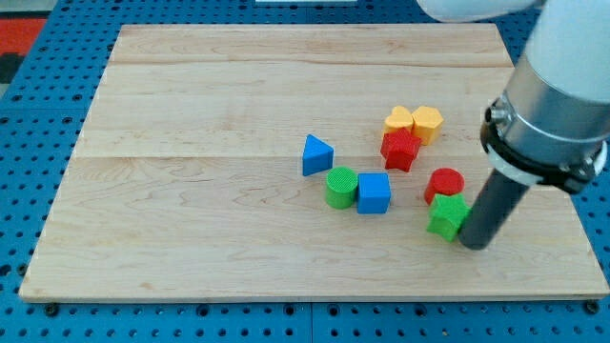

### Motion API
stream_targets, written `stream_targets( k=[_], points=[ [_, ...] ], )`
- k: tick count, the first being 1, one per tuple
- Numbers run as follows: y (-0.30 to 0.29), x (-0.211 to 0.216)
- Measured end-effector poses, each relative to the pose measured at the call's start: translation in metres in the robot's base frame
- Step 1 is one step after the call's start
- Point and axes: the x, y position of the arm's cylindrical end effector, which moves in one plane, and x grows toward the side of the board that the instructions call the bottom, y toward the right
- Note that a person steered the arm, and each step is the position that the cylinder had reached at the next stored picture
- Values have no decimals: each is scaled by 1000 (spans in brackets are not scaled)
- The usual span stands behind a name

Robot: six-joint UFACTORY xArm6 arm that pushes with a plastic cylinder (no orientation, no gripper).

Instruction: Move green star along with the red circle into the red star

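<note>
**Tip pressed against the green star near the board's right edge**

The arm's upper body is cut off at the view's top right corner; only its pale housing, a dark collar and the rod show. There is no claw on this arm, so nothing opens, closes or grips. My tip (474, 243) rests on the wooden board (191, 191) close to its right edge, touching the right side of the green star (447, 216), part of whose right flank is hidden behind the rod.

The red circle (444, 183) sits touching the green star on its upper side. The red star (400, 150) lies up and to the left of that pair, apart from them, and touches the yellow heart (399, 120) and the yellow hexagon (428, 124) above it; the heart's shape is hard to make out for certain.

Nearer the board's middle stand the blue triangle (316, 155), the green cylinder (340, 186) and the blue cube (374, 192), the last two touching.

No brand, label or writing can be read anywhere.
</note>
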Motion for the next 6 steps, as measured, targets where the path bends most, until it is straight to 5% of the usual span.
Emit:
stream_targets(
  k=[2,6],
  points=[
    [-15,-43],
    [-57,-62]
  ],
)
